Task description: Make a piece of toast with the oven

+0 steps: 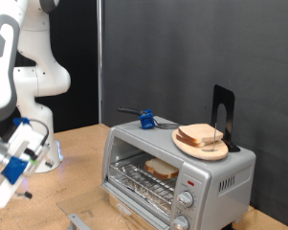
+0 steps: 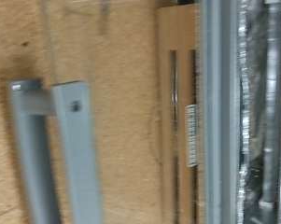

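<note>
Toast (image 1: 162,169) lies flat on the oven (image 1: 178,171) rack; gripper (image 1: 11,165) apart, jaws open.

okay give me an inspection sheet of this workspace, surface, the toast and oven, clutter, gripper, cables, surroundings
Surface: wooden table, bare wood grain in the wrist view.
Job's things: oven with a piece of toast on its rack; door open.
Clutter: wooden plate with bread on the oven's top, blue-handled utensil, black stand.
Gripper: gripper at the exterior view's left, apart from the oven, holding nothing seen.
Cables: a black cable along the gripper.
Surroundings: dark backdrop.
</note>
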Robot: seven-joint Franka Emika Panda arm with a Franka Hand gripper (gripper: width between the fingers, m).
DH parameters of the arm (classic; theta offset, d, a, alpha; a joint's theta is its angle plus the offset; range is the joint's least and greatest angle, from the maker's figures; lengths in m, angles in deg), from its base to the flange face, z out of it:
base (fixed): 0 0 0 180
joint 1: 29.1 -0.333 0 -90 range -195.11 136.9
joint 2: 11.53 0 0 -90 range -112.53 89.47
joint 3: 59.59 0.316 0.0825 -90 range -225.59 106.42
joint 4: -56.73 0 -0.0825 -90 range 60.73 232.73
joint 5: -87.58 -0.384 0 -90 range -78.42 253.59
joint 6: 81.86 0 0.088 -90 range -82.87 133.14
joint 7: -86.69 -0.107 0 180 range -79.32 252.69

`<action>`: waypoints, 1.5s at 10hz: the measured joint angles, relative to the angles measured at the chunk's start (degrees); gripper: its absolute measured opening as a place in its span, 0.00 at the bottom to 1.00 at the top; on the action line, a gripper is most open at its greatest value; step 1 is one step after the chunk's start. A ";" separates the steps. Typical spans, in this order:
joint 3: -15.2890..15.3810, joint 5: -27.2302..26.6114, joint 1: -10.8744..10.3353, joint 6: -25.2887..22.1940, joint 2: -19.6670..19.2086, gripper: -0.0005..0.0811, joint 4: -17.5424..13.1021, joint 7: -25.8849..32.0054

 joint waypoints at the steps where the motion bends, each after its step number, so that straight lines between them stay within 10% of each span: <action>1: 0.03 -0.71 0.33 0.00 -2.94 1.00 -1.63 1.49; 8: 4.84 -4.40 -0.74 2.29 -13.00 1.00 -3.37 7.56; 15: 10.93 -7.61 -3.72 1.85 -9.82 1.00 1.69 8.25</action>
